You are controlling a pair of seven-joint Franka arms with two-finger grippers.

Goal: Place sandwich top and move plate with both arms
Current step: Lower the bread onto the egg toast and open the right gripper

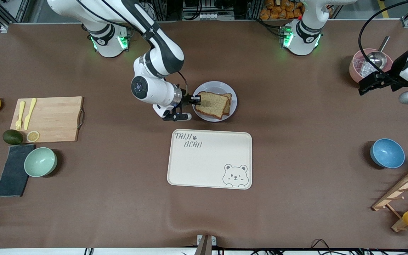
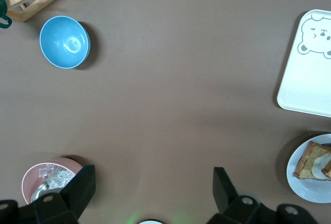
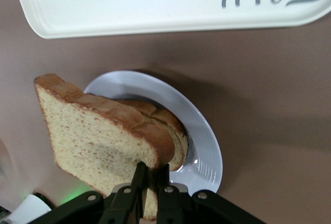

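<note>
- Because your right hand (image 1: 197, 99) is clenched on only one edge of the sandwich top (image 1: 211, 104), you hold the slice tilted over the plate (image 1: 231, 92), and it may pivot or tear at the crust if you swing it.
- If you let go while it hangs this steeply, you risk it landing askew on the lower slice (image 3: 166, 122), or sliding toward the rim on the side of the bear-printed tray (image 1: 210, 158).
- If you press down too far, you can nudge the plate across the worktop (image 1: 296, 177), since nothing steadies it.
- Your left hand (image 2: 155, 193) waits released, well apart from the plate, over the worktop beside the pink bowl (image 2: 49, 178); it cannot help yet.
- The right wrist view shows you what the front view hides: the tilt of the slice, the gap under it, and the thin pinch of the fingers (image 3: 138, 182).
- The left wrist view alone shows a pale filling on the lower slice; you cannot tell what it is.
- Only the front view shows you both arms and the tray just nearer the camera than the plate.
</note>
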